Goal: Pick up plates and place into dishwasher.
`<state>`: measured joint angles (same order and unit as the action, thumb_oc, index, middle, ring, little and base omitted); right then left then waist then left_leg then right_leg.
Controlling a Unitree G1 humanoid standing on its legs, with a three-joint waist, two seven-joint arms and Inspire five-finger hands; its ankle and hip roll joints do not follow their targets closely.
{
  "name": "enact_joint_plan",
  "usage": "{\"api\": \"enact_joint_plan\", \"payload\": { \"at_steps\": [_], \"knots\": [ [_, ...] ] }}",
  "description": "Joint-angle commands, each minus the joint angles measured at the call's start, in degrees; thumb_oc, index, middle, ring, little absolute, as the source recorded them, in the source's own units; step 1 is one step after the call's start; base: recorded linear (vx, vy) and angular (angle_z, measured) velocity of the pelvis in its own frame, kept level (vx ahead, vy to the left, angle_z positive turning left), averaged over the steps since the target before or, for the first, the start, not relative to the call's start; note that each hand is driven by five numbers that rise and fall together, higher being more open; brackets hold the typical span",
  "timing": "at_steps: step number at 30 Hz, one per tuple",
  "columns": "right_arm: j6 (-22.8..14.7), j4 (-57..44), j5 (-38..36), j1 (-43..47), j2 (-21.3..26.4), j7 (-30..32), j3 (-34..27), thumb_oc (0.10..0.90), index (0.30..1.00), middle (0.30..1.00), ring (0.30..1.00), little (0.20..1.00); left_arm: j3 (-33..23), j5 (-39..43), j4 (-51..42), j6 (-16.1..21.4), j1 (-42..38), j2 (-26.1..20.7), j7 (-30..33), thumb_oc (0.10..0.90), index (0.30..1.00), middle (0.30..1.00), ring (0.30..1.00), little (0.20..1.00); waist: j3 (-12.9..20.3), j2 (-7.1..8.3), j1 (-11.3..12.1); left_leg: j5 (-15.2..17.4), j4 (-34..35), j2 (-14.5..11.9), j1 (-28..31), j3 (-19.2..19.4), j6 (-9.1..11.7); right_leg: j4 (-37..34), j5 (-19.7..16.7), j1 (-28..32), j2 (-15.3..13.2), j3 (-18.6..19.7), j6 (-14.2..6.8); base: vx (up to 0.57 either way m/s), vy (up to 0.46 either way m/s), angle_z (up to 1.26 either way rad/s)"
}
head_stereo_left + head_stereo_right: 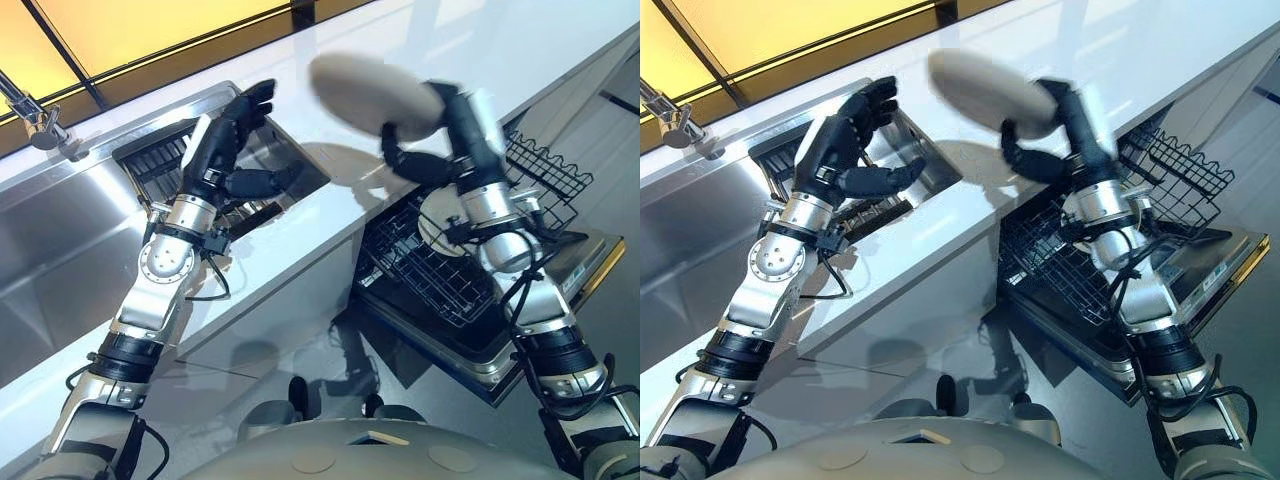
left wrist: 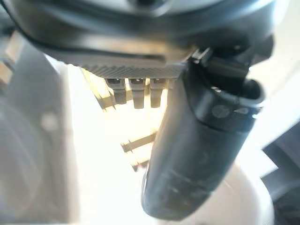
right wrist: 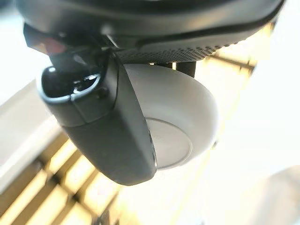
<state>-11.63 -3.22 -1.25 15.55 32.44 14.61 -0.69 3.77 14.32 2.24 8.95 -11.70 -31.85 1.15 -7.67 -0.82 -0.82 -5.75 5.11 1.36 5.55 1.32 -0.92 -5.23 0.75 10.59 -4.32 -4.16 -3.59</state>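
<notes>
Faucet (image 1: 35, 118) at far left, then the steel sink (image 1: 60, 230), then a dark rack (image 1: 160, 160) set in it. Left hand (image 1: 225, 140) hovers over that rack with fingers straight and thumb spread, holding nothing; moving, still opening. White counter (image 1: 330, 210) runs across the middle. Right hand (image 1: 425, 150) is up above the counter's edge, fingers and thumb curled round the plate (image 1: 375, 90), which is held tilted in the air, well clear of everything. Below and to the right sits the open dishwasher's wire basket (image 1: 450, 275), pulled out over the door (image 1: 560, 270); something white (image 1: 435, 228) already sits in it, half hidden by the arm.

Step in hand looks like carrying the plate over to the basket. To do it well: keep the grip firm, swing right and down clear of the counter edge, turn the plate on edge and line it up with a free slot away from the white item before letting go.

Right wrist view shows the plate's underside (image 3: 173, 136) with the thumb (image 3: 112, 136) pressed across it, a contact the head views blur. Head views give the basket's position.
</notes>
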Motion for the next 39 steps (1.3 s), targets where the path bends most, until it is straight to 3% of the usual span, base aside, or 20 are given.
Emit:
{"api": "enact_joint_plan", "payload": {
  "at_steps": [1, 5, 11, 17, 23, 31, 39],
  "knots": [
    [-5.45, 0.53, -3.52, 4.20, 4.12, 7.02, -9.87, 0.100, 0.300, 0.300, 0.300, 0.200, -6.81, -1.14, 2.88, 2.80, -2.84, -3.99, 3.18, 0.800, 0.900, 0.900, 0.900, 0.900, 4.84, -1.72, 0.68, 9.00, -0.16, 0.84, 4.25, -1.23, -0.23, 5.88, 6.21, -2.76, 5.77, -2.83, 1.20, 0.04, -0.014, -0.01],
    [-4.58, 4.14, -6.37, 0.56, 5.79, 8.16, -14.69, 0.100, 0.300, 0.300, 0.300, 0.200, -11.44, -0.37, 5.27, 1.97, -0.59, -5.31, 3.86, 0.800, 0.900, 0.900, 0.900, 0.900, 4.81, -1.83, 0.52, 8.99, -0.11, 0.74, 4.41, -1.30, -0.08, 5.92, 6.30, -2.73, 5.74, -3.04, 1.22, 0.02, -0.007, 0.00],
    [-0.21, 12.34, -3.79, -3.15, 8.68, 11.22, -18.35, 0.100, 0.300, 0.300, 0.300, 0.200, -15.87, -1.28, 11.03, 3.85, 1.81, -6.43, 7.70, 0.800, 0.900, 0.900, 0.900, 0.900, 4.38, -2.09, 0.15, 8.84, -0.11, 0.73, 4.54, -1.13, 0.15, 6.59, 6.60, -3.03, 5.54, -3.27, 1.20, 0.00, 0.000, 0.00],
    [2.43, 18.34, -5.60, -7.81, 8.28, 4.91, -19.67, 0.100, 0.300, 0.300, 0.300, 0.200, -18.54, -2.59, 13.22, 4.23, 4.31, -5.41, 10.46, 0.800, 0.900, 0.900, 0.900, 0.900, 3.37, -2.57, -0.52, 8.53, -0.16, 0.62, 4.54, -0.95, 0.38, 7.64, 6.86, -3.54, 5.16, -3.59, 1.18, 0.02, 0.014, -0.01],
    [1.18, 14.71, -6.17, -11.77, 5.11, -4.38, -17.25, 0.100, 0.300, 0.300, 0.300, 0.200, -20.05, -3.55, 13.52, 4.56, 6.61, -4.42, 11.74, 0.800, 0.900, 0.900, 0.900, 0.900, 1.70, -3.28, -1.39, 8.24, -0.41, 0.72, 4.13, -1.01, 0.29, 9.10, 7.07, -4.77, 4.78, -3.58, 1.26, 0.01, 0.031, -0.01],
    [-0.27, 5.42, -5.94, -15.55, 1.16, -10.93, -14.57, 0.100, 0.300, 0.300, 0.300, 0.200, -21.59, -2.98, 11.83, 4.64, 9.54, -3.11, 12.76, 0.800, 0.900, 0.900, 0.900, 0.900, 0.03, -4.03, -1.97, 7.58, -0.77, 0.98, 2.70, -1.26, 0.09, 10.03, 6.99, -6.42, 4.48, -3.36, 1.25, 0.00, 0.042, -0.01],
    [-2.37, -1.05, -7.23, -16.17, -0.98, -11.98, -12.19, 0.100, 0.300, 0.300, 0.300, 0.200, -21.33, -2.70, 12.07, 4.92, 10.60, -2.24, 13.75, 0.800, 0.900, 0.900, 0.900, 0.900, 0.15, -4.40, -1.81, 7.31, -0.92, 1.40, 1.96, -1.55, -0.18, 10.29, 6.91, -7.20, 4.38, -3.30, 1.29, 0.00, 0.000, 0.00]
  ]
}}
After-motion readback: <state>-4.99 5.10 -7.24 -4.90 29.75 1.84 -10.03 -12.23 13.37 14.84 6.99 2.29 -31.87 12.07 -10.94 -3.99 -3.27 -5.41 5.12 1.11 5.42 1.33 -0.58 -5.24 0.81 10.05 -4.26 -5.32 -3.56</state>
